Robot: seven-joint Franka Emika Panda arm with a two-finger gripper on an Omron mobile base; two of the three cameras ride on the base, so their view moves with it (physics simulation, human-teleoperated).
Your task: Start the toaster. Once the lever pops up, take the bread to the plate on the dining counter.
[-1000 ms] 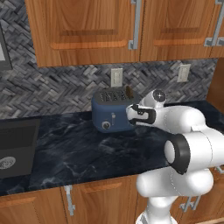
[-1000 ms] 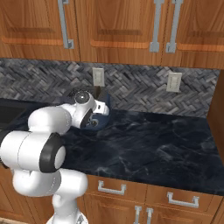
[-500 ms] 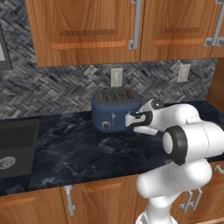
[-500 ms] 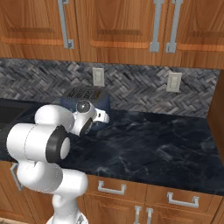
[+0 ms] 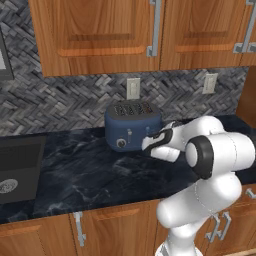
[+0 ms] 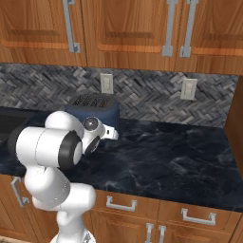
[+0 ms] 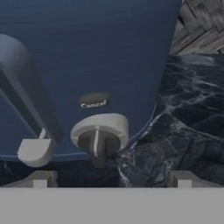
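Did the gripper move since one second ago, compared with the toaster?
Yes. In the left base view the gripper has dropped lower against the toaster front, still open.

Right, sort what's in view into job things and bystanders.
For the job:
- toaster, its lever and knob
- gripper, open, close to the toaster's front

Just there:
- sink
- wall sockets
- upper cabinets
- drawer fronts
- black worktop
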